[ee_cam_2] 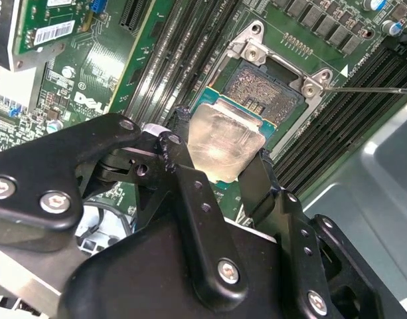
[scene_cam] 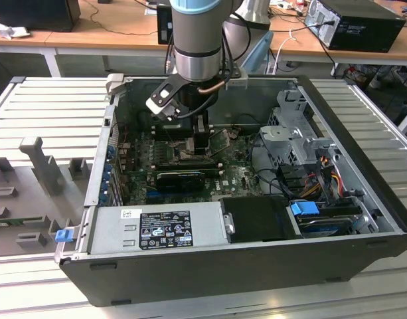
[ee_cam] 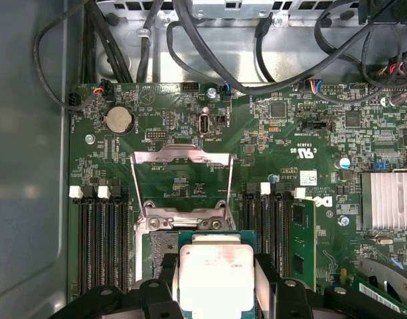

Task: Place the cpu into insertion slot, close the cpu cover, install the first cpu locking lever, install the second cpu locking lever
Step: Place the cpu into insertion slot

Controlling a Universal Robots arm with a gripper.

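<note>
- In the upper middle of the exterior view, the arm (scene_cam: 196, 40) reaches down into the open case (scene_cam: 190, 269). Its gripper (scene_cam: 192, 141) is low over the green board (scene_cam: 240, 174).
- The jaws are closed on the cpu (ee_cam_2: 224, 141). In both wrist views one black finger (ee_cam_2: 190, 189) presses on one edge and the other on the opposite edge.
- The cpu (ee_cam: 213, 279) is held flat, silver top facing the cameras, with a thin green rim showing around the lid.
- It sits over one side of the socket (ee_cam_2: 269, 90), covering that part of the dark pin field; the rest of the field lies bare beyond it. Whether the chip touches the socket cannot be told.
- In the first wrist view the cover (ee_cam: 180, 159) is swung open away from the socket (ee_cam: 160, 251), hinged at the socket's far edge. The green board shows through its square window.
- In the second wrist view a thin metal lever (ee_cam_2: 372, 90) runs out sideways from a corner of the socket's silvery rim.
- Long black memory slots (ee_cam: 97, 246) flank the socket on both sides.
- In the exterior view a grey power supply (scene_cam: 157, 226) lies along the lower edge of the case, in the lower middle of the frame. A black card (scene_cam: 183, 178) lies just above it, in the centre.
</note>
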